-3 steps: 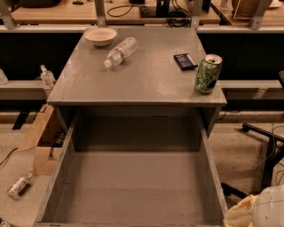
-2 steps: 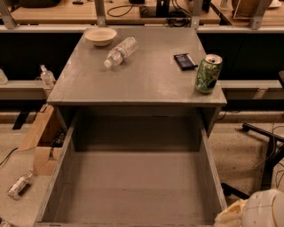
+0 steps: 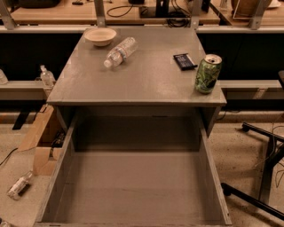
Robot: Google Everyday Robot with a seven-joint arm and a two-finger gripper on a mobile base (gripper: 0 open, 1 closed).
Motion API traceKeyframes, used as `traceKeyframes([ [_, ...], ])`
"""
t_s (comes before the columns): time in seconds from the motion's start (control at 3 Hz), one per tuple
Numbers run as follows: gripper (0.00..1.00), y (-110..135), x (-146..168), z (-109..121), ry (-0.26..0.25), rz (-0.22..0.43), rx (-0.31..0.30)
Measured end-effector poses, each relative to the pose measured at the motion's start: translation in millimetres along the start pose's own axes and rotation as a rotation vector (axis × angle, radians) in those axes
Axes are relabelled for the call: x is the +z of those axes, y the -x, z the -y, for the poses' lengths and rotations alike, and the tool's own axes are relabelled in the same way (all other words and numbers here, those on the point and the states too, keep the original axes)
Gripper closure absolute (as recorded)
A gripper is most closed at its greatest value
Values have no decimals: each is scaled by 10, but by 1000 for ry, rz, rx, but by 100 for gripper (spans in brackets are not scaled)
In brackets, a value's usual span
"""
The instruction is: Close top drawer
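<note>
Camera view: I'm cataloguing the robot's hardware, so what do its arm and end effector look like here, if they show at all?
Neither shows. The end effector and arm lie outside the frame, so no colour, shape, cable or marking can be told. Visible are the open grey top drawer and the cabinet top with a bowl, water bottle and green can.

The gripper lies wholly outside the camera's view.

Probably a lab or workshop: wooden workbenches (image 3: 53, 17) with cables (image 3: 119, 9) along the far side, speckled floor (image 3: 239, 153), cardboard box (image 3: 39, 138) left. Gripper out of view.
</note>
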State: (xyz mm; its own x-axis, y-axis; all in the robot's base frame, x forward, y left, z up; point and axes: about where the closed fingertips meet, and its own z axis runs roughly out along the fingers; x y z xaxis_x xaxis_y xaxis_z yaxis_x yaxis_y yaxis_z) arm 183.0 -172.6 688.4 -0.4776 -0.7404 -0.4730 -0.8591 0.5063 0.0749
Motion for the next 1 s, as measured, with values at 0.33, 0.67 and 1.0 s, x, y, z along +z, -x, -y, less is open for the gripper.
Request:
traceKeyframes([
  [0.33,100,-221,211,-404,25,48,6],
  [0.67,100,-149,610,-500,50,149,-28],
  [1.0,100,132,1129,-149,51,248,-102],
])
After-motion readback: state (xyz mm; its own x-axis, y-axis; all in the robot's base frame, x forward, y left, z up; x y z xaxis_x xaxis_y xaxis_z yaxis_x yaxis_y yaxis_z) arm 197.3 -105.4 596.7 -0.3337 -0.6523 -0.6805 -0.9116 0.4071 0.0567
